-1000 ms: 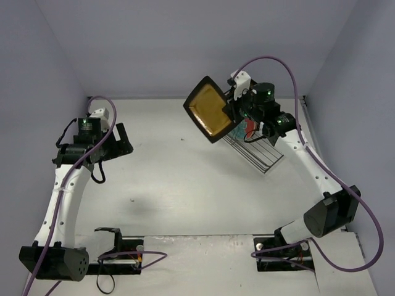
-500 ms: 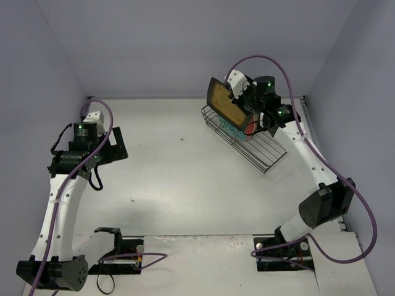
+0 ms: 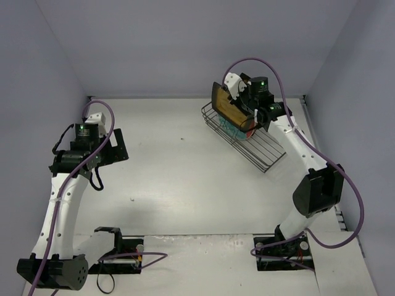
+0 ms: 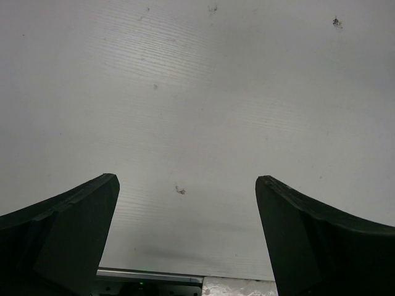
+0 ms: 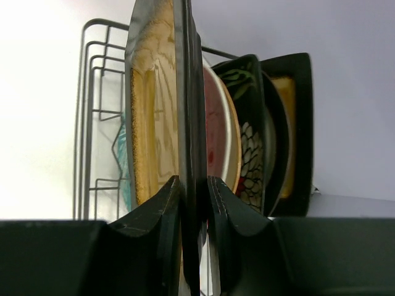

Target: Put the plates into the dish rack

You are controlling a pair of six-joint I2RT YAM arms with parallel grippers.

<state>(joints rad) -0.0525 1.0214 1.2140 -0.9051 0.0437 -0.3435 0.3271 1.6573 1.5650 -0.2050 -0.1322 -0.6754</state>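
My right gripper is shut on the rim of a square amber plate with a dark rim and holds it on edge over the far-left end of the black wire dish rack. In the right wrist view the gripper pinches this plate edge-on. Behind it stand a round red floral plate, a dark flowered plate and a second amber square plate. My left gripper is open and empty over bare table; it also shows in the left wrist view.
The rack's near-right half holds no plates. A white table lies between the arms. Grey walls stand close behind and beside the rack. Arm bases and cables sit at the near edge.
My right gripper has carried the amber plate down and right from above the table into the rack's far end, turning it upright. The left arm has shifted slightly.
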